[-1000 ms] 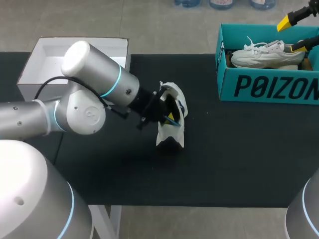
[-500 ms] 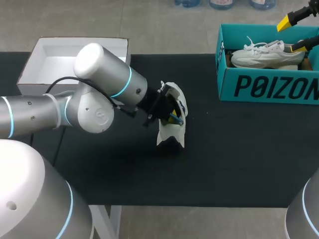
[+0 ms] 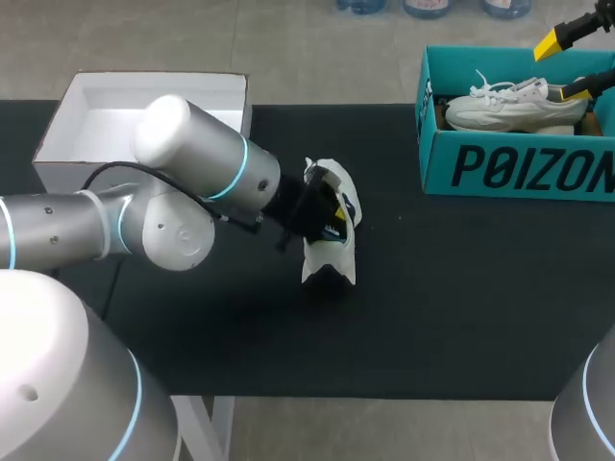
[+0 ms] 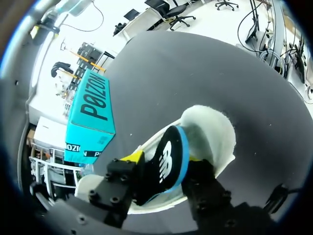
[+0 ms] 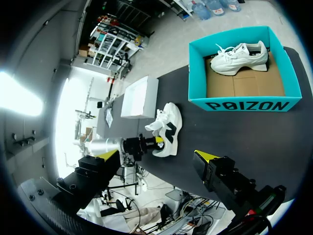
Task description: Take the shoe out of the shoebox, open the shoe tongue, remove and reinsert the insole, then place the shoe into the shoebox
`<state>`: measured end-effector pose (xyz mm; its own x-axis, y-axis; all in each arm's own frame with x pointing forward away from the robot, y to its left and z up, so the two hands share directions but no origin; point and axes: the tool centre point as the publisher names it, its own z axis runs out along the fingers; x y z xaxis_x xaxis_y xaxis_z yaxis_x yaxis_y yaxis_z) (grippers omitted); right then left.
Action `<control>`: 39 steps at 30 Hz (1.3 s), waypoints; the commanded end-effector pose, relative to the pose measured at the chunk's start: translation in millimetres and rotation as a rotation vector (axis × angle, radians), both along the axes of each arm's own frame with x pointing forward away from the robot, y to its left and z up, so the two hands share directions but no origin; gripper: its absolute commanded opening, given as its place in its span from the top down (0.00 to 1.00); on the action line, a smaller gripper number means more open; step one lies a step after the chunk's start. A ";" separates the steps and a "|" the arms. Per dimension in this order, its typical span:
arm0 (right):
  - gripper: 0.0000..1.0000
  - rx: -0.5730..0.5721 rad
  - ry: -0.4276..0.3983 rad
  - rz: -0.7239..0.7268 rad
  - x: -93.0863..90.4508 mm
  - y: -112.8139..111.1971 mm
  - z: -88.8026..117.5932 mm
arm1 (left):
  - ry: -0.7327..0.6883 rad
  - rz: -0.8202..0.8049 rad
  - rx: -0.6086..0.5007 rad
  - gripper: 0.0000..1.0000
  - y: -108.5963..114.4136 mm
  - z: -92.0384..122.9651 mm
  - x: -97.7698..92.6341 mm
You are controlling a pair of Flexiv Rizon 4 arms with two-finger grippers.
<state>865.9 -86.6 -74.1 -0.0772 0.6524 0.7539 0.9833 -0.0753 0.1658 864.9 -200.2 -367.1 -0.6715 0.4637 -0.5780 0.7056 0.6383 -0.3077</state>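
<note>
The white shoe (image 3: 328, 265) that is being worked on lies out of the box, about in the middle of the dark worktop (image 3: 461, 288). Its long axis runs from near to far. The left gripper (image 3: 327, 217) comes to it from the left side, so across this axis, and its fingers are down in the opening of the shoe.

In the left wrist view the black insole (image 4: 171, 147) with a blue edge stands between the two yellow tips. They seem to press it from both sides, so this gripper is clenched on the insole. It is half in the shoe (whether going out or going in, one cannot say).

The turquoise shoebox (image 3: 519, 168) is at the far right, well apart from the shoe, and a second white sneaker (image 3: 514, 104) lies in it. The right gripper (image 3: 569, 65) hangs above this box with its fingers spread and nothing between them. A white box (image 3: 53, 130) stands at the far left.

The left arm is clearly the nearer one. Probably the insole must slide along the long axis of the shoe, while the gripper holds it from the side.
</note>
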 end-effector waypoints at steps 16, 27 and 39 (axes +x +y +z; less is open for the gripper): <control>0.00 -0.002 0.001 0.000 0.4 0.2 -0.2 | 0.011 0.002 0.054 1.00 2.5 -1.4 -7.1; 0.00 -0.002 0.001 0.000 0.4 0.2 -0.2 | 0.054 -0.018 0.052 1.00 -8.1 -12.3 -1.2; 0.00 -0.002 0.001 0.000 0.4 0.2 -0.2 | 0.047 -0.017 0.047 0.27 8.3 17.8 -6.0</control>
